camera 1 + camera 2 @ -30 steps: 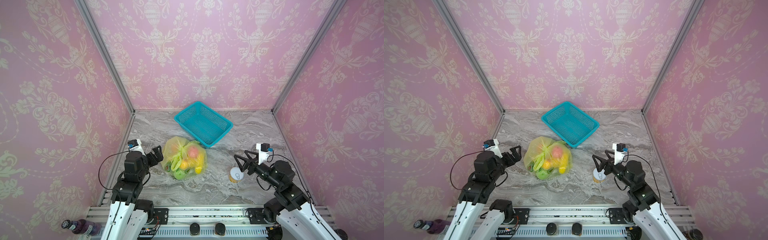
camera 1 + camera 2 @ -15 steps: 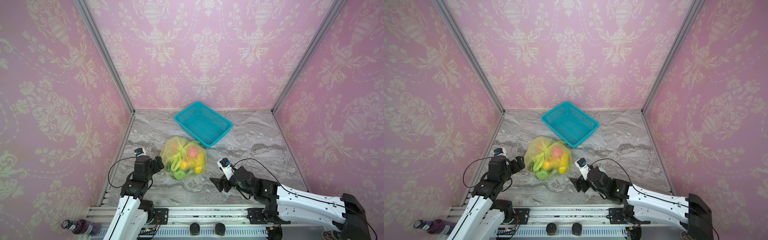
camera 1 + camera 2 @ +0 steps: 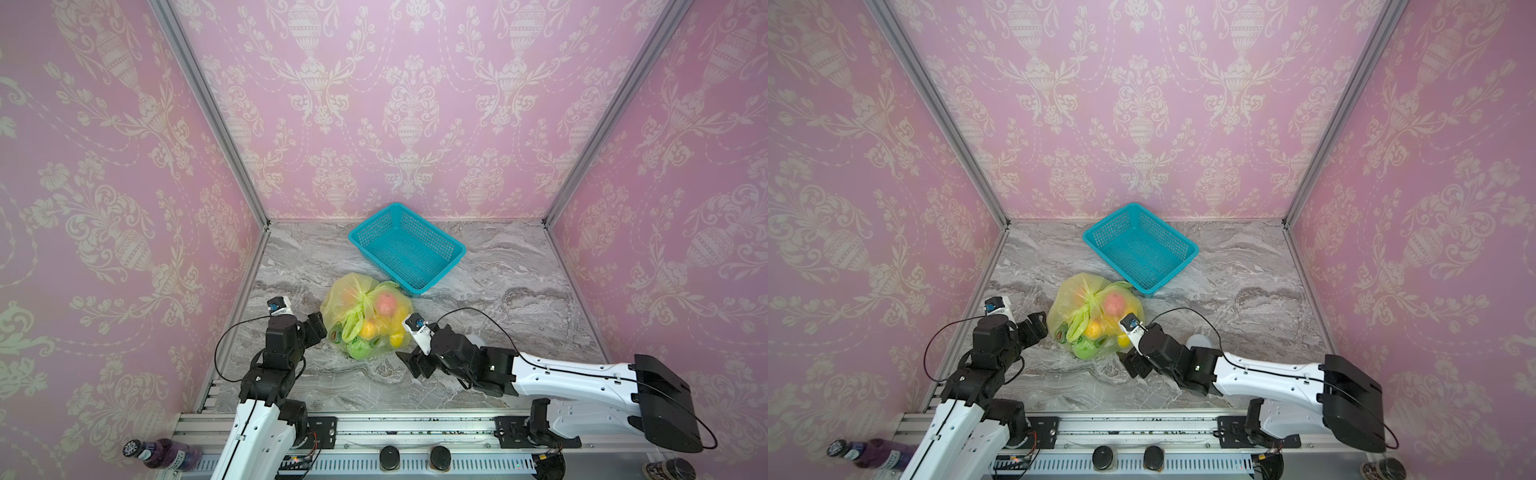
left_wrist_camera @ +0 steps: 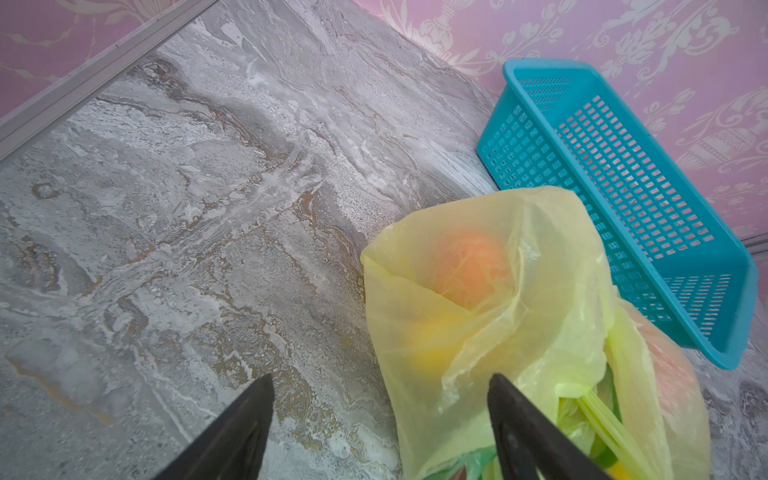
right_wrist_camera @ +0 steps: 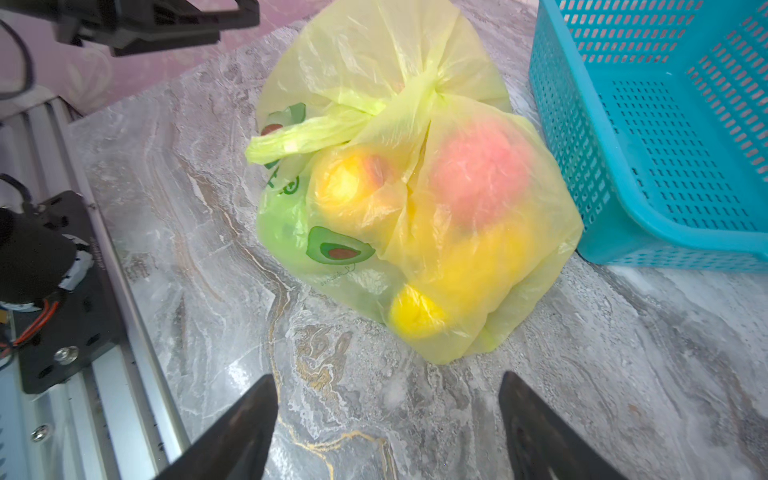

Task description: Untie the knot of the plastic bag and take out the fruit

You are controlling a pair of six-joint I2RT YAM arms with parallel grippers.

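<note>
Bright even light, min. shadows.

No wording can be read anywhere. The plastic bag (image 5: 436, 216) carries tiny green script under an avocado print (image 5: 338, 251), too small and crumpled to read. The bottle (image 3: 162, 453) has a blurred label.

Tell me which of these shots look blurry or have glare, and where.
Left wrist view: the thin translucent yellow-green plastic bag looks soft close to the lens. Right wrist view: the bag is sharp, with a pale sheen on the grey marble tabletop. Both top views: even light, only faint shadows.
</note>
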